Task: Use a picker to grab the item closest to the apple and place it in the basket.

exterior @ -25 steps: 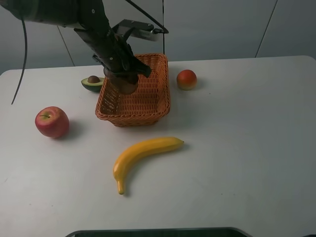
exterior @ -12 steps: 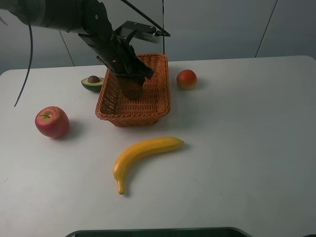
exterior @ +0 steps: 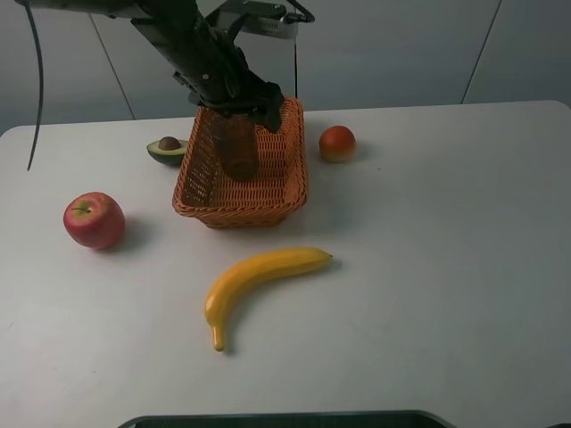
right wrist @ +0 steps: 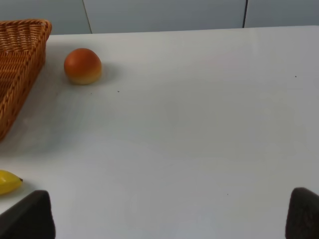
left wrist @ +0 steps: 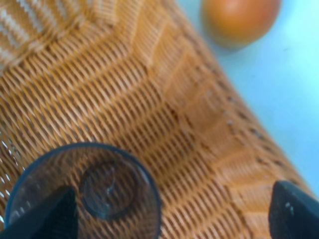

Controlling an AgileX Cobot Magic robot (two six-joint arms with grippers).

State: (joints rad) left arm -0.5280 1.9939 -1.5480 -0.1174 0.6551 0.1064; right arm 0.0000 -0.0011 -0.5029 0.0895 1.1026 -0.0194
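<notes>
A clear brownish glass (exterior: 236,147) stands upright inside the orange wicker basket (exterior: 241,217). In the left wrist view I look down into the glass (left wrist: 82,191), with the basket's weave (left wrist: 164,114) all around it. My left gripper (exterior: 241,109) hangs just above the glass, open; one dark finger (left wrist: 50,214) is beside the glass's rim and the other (left wrist: 294,209) is far off it. The red apple (exterior: 94,219) lies at the left of the table. My right gripper (right wrist: 169,219) is open over bare table; it does not show in the exterior high view.
A halved avocado (exterior: 168,149) lies against the basket's left side. An orange-red fruit (exterior: 337,143) sits to the basket's right. A yellow banana (exterior: 259,278) lies in front of the basket. Behind the table is a grey wall.
My left gripper has risen and moved toward the back right over the basket. The glass went a little to the right and now stands in the basket with the fingers apart.
</notes>
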